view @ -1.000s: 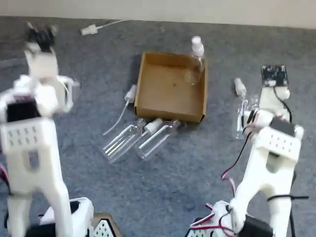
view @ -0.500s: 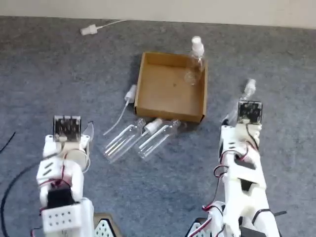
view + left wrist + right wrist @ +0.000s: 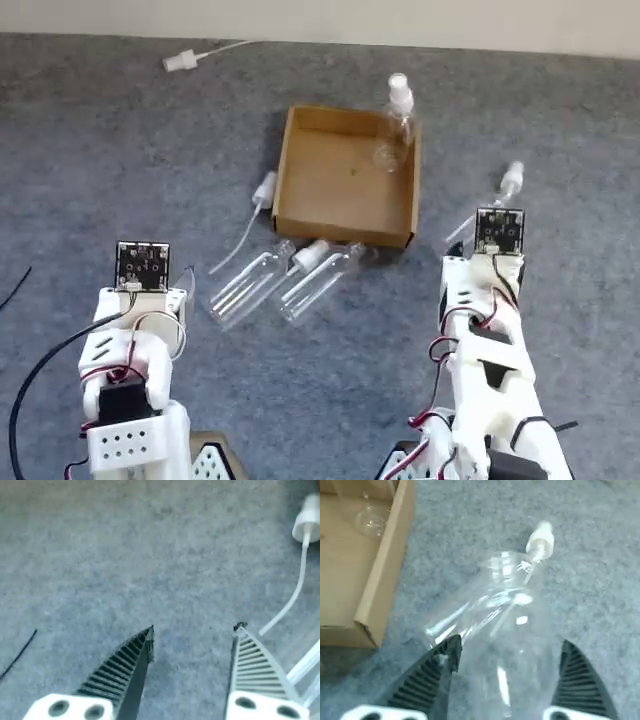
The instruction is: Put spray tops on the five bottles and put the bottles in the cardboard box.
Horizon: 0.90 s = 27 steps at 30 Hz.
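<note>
The cardboard box (image 3: 345,180) lies open in the middle of the grey carpet. One clear bottle with a white spray top (image 3: 397,120) leans in its far right corner. Two bottles (image 3: 250,285) (image 3: 320,280) lie side by side in front of the box, with a loose white top between them. A loose spray top (image 3: 264,188) with its tube lies left of the box (image 3: 306,524). My right gripper (image 3: 510,647) is opening around a clear topped bottle (image 3: 500,615) (image 3: 505,190) right of the box. My left gripper (image 3: 194,627) hangs open over bare carpet, near that tube.
Another loose spray top (image 3: 180,62) with a tube lies at the far edge of the carpet. The box's wall (image 3: 387,575) is close to the bottle at my right gripper. A thin black cable (image 3: 17,655) lies on the carpet near the left arm (image 3: 135,340).
Both arms have folded back and come down toward the near edge. The right one carried its bottle along, and it now tilts away to the right. The other bottles and the box stayed put.
</note>
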{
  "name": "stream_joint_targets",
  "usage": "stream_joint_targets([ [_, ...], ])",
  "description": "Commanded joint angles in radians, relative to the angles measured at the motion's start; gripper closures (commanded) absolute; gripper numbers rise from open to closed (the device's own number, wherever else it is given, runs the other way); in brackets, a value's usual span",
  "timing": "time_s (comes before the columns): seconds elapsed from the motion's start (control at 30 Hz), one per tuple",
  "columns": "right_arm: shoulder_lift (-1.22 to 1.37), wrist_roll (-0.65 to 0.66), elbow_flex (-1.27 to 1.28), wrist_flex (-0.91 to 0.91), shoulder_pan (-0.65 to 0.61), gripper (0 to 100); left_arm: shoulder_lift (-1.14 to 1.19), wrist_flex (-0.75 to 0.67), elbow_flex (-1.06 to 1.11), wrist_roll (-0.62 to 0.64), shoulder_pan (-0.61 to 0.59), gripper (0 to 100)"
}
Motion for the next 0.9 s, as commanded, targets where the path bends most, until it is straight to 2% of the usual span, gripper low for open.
stream_joint_targets([
  [0.0,0.007,-0.005,0.007,-0.008,0.019,74.1,0.002,0.044,0.021,0.011,0.004,77],
  [0.13,0.001,-0.006,0.053,-0.015,0.081,72.7,0.001,0.041,0.021,0.011,0.004,77],
  [0.3,-0.001,0.000,0.059,-0.015,0.117,55.1,0.004,0.051,0.021,0.011,0.001,77],
  [0.4,-0.001,0.000,0.059,-0.015,0.140,54.5,0.004,0.133,0.021,0.011,0.001,77],
  [0.53,-0.005,-0.003,0.035,-0.007,0.133,63.0,-0.002,0.400,0.021,0.008,0.002,77],
  [0.6,-0.041,-0.002,0.005,-0.005,0.102,72.5,-0.019,0.512,0.015,0.008,0.001,77],
  [0.67,-0.113,0.000,-0.008,0.027,0.082,83.9,-0.050,0.529,0.018,0.008,0.001,77],
  [0.77,-0.292,0.000,-0.018,0.252,0.082,98.1,-0.091,0.534,0.018,0.008,0.001,77],
  [0.87,-0.510,0.038,-0.096,0.638,0.053,98.6,-0.099,0.534,0.018,0.008,0.001,77],
])
